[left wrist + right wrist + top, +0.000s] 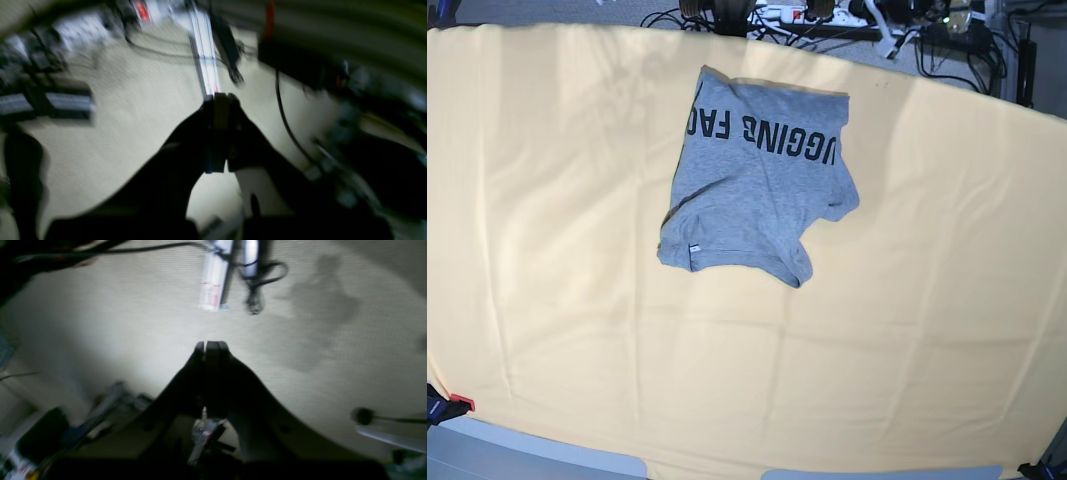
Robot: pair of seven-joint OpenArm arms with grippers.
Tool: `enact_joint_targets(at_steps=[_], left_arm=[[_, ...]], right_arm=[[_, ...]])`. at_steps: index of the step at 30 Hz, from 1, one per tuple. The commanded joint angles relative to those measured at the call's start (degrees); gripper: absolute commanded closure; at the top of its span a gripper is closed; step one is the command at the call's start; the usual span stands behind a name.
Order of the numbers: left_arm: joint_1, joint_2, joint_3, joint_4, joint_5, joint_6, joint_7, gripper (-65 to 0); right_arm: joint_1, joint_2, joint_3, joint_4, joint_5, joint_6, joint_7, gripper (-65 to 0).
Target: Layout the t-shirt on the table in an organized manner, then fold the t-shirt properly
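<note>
table (547, 300): pale yellow-orange cloth, faint creases, fills nearly the whole base view.
t-shirt (752, 190): heather grey, lying loosely folded and rumpled on the table, up toward 12 o'clock from the table's middle, slightly right of centre line. Black block lettering upside down along its far part; plain grey flap toward the near side; small white tag at its 7 o'clock corner; a sleeve sticking out at 3 o'clock.
cables and power strips (827, 15): on the floor beyond the table's far edge, 12 to 1 o'clock.
right gripper (212, 346): clenched, fingers pressed together, nothing between them; seen only in its wrist view, dark against a pale blurred surface. Pale strip and looped cable at 12 o'clock of the tips.
left gripper (220, 98): clenched, fingers together, nothing gripped; wrist view heavily blurred, pale surface behind, bright rail at 12 o'clock of the tips, dark cable at 3 o'clock.
shirt vs grippers: neither gripper appears in the base view, no shirt in either wrist view; shirt untouched, apart from both. Direction from each gripper to shirt: cannot tell.
</note>
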State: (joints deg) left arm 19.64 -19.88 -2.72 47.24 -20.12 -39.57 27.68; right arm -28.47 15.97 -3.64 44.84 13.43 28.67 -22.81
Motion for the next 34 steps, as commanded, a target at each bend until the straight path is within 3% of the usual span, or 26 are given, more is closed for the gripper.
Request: enact_joint_targets(at_steps=[1,6,9,12,15,18,22,28,34], left_arm=[[-0.96,0.02,-0.22,-1.03,2.23,-0.13,-2.78,0.0],[-4.20,4.50,-0.17,-8.41,12.92,12.41,-17.94,0.0],[-4.44,6.62,1.57,-11.93,13.86,16.68,-24.90,0.0],[-4.42,8.00,5.66,-13.20,13.66,19.74,-28.11,0.0],[-4.94,9.57,11.13,-13.09,13.68,24.13,-31.01,0.0],[-6.14,11.34,16.70,-13.09,13.64,28.63,-31.06,0.0],[-6.54,12.44,20.61,-13.09,11.76,30.45,-30.84,0.0],[-8.15,12.41,21.09,-13.09,6.05,30.23,-28.00,0.0],[-8.35,12.41,21.03,-13.07,5.86,30.21,-27.45,0.0]], right_arm=[[0.83,-0.04,-0.31,-0.44,-0.98,-0.76,1.38,0.0],[4.57,-3.54,-0.98,-4.83,-9.64,-8.17,9.29,0.0],[5.70,-5.27,-0.98,-7.48,-12.37,-10.08,14.27,0.0],[6.43,-6.99,-0.98,-8.35,-12.37,-10.12,15.02,0.0],[6.43,-8.35,-0.98,-8.35,-12.44,-12.41,16.52,0.0],[6.43,-9.40,-0.98,-8.33,-12.61,-13.77,17.14,0.0],[6.43,-10.78,-0.98,-8.33,-16.94,-13.46,17.25,0.0],[6.43,-10.91,-0.98,-8.33,-16.90,-13.57,17.25,0.0],[6.40,-10.91,-0.98,-8.33,-16.44,-13.27,17.25,0.0]])
